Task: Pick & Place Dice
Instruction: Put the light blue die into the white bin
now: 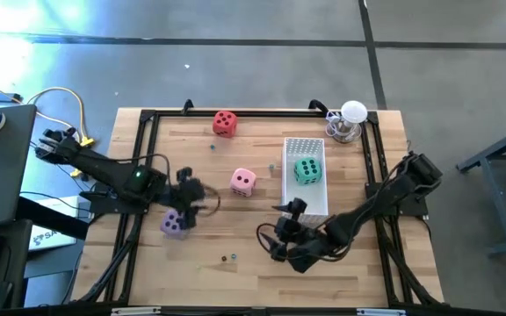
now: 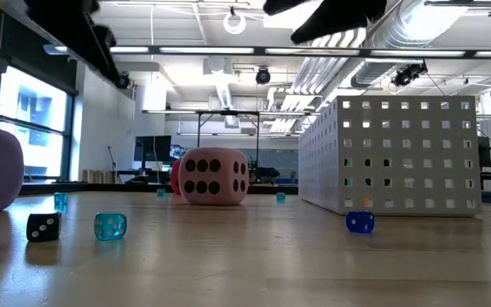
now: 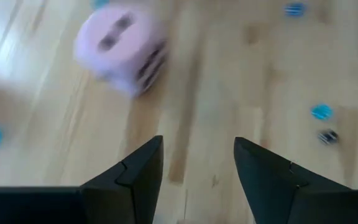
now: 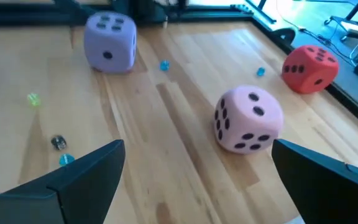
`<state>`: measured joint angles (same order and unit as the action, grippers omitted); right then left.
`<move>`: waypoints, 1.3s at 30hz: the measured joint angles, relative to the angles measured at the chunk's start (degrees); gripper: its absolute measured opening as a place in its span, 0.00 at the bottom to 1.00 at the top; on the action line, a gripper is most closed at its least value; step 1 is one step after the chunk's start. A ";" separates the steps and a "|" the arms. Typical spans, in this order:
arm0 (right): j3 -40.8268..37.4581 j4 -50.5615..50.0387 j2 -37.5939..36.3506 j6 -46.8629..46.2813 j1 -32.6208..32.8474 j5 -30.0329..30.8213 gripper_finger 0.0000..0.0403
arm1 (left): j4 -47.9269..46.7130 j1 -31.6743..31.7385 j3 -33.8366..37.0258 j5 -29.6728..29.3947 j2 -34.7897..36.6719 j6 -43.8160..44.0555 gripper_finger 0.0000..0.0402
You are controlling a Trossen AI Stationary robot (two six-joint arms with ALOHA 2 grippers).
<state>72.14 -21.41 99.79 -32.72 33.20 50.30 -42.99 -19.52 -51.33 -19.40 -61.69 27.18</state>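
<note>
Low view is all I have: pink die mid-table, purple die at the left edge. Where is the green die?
Observer: The green die sits inside the white perforated bin.
Operator: And the red one?
Observer: The red die lies outside the bin, by the table's far rail.
Operator: Which gripper is nearest the purple die?
Observer: The left gripper, open and empty, right beside the purple die. The right gripper waits open near the bin's near end.

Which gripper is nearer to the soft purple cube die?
Left. The left gripper hovers open, just above the soft purple cube die. The right gripper, also open, is far across the wooden table.
</note>
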 joint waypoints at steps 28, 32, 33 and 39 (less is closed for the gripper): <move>0.00 1.29 1.83 0.01 -1.06 -0.98 0.99 | -13.80 16.65 0.24 16.33 -19.69 10.72 0.47; 0.00 1.29 1.83 0.01 -1.06 -1.03 0.99 | -12.90 18.19 1.13 16.29 -19.85 10.15 0.47; 0.00 1.27 1.83 0.01 -1.06 -1.25 0.99 | -12.73 18.47 1.54 16.28 -19.89 10.14 0.47; 0.00 1.27 1.81 -0.01 -1.06 -2.29 0.99 | -10.86 19.48 4.11 18.62 -19.89 9.89 0.47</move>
<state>72.14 -20.14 101.60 -32.73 32.14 48.01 -53.86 -0.04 -47.22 -0.78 -81.58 37.07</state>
